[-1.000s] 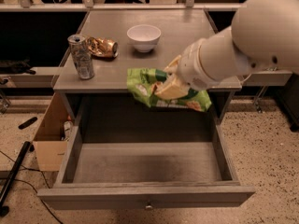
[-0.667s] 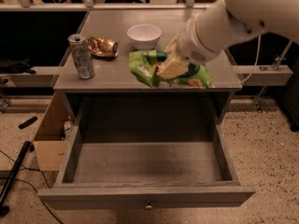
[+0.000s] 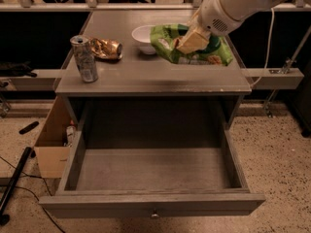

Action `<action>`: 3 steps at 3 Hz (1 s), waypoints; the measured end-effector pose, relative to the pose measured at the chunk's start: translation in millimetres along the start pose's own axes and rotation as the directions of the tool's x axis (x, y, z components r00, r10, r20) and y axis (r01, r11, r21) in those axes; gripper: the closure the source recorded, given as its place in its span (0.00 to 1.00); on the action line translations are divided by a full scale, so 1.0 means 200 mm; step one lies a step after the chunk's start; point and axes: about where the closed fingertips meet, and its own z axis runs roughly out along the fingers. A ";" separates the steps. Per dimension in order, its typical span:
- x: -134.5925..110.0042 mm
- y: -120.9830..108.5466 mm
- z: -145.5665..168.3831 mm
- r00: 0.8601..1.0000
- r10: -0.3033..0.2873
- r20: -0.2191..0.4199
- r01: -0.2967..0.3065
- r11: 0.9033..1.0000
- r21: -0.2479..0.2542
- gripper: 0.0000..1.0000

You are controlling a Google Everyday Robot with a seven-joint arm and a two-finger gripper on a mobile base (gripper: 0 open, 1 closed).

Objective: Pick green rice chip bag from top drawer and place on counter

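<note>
The green rice chip bag (image 3: 171,45) hangs in my gripper (image 3: 193,41) over the right part of the counter (image 3: 146,76), just in front of the white bowl. The gripper's beige fingers are shut on the bag's middle. The bag's lower edge is well above the counter top. The white arm reaches in from the upper right. The top drawer (image 3: 153,171) stands pulled fully open below the counter, and its inside is bare. Its small knob (image 3: 154,213) shows on the front panel.
A white bowl (image 3: 144,37) stands on the counter behind the bag. A silver can (image 3: 84,58) stands at the counter's left, with a crumpled gold can (image 3: 106,48) behind it. A cardboard box (image 3: 52,142) sits on the floor left of the drawer. Cables lie at the far left.
My gripper has carried the green bag up and back, from in front of the counter's edge to above the counter's right part near the bowl. The drawer has stayed open.
</note>
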 end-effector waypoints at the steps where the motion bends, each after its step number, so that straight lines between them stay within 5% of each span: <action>1: -0.01 0.00 0.01 1.000 -0.006 0.005 0.006 1.000 0.000 1.00; 3: 0.09 -0.22 0.20 0.998 0.006 0.067 -0.003 0.999 -0.038 1.00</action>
